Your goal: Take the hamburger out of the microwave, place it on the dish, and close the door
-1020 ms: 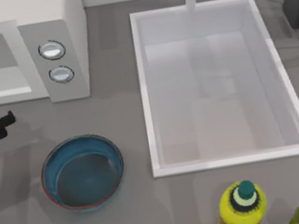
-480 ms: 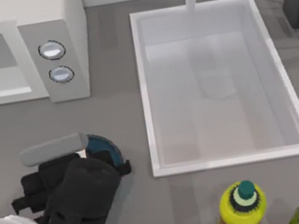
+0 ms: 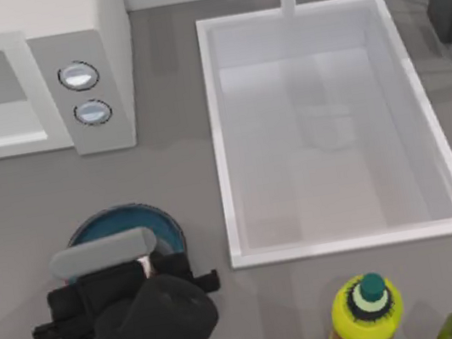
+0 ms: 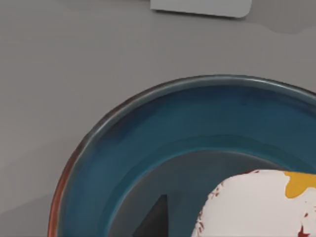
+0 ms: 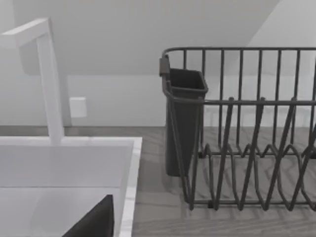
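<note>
Grey countertop carries everything. Over the blue dish (image 4: 148,148) hangs the hamburger (image 4: 256,207), seemingly gripped by my left gripper (image 3: 143,269); its finger spread I cannot tell. Released off-centre, it could roll over the rim. Behind, the microwave (image 3: 85,37) stands open.

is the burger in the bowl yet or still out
In, or at least over it: the left wrist view shows the hamburger against the dish's dark inside. Whether it rests on the bottom or is held, cannot tell.
</note>
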`<state>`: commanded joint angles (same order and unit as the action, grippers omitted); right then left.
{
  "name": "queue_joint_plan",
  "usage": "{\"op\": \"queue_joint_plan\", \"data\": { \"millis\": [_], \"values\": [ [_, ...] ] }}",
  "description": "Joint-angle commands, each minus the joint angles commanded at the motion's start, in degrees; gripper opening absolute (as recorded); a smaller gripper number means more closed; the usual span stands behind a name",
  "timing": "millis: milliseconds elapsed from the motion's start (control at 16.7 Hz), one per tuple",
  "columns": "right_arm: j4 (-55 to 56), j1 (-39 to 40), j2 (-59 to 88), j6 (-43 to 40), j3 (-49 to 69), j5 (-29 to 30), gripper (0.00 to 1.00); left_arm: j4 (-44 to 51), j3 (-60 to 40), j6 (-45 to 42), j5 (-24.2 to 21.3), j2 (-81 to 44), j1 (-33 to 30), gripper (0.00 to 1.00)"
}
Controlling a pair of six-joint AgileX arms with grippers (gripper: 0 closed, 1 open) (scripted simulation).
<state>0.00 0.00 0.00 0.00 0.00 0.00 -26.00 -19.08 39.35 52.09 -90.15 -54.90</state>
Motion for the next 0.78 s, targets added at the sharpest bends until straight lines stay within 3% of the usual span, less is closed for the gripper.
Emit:
{"op": "queue_joint_plan", "data": {
  "millis": [240,780],
  "values": [
    [0.0,0.0,0.0,0.0,0.0,0.0,1.0,-1.8,-0.38,-0.96,-0.69,-1.46,0.98,0.0],
    [0.0,0.0,0.0,0.0,0.0,0.0,1.0,-17.45,-1.7,-8.12,-5.83,-12.58,7.68,0.0]
  ]
}}
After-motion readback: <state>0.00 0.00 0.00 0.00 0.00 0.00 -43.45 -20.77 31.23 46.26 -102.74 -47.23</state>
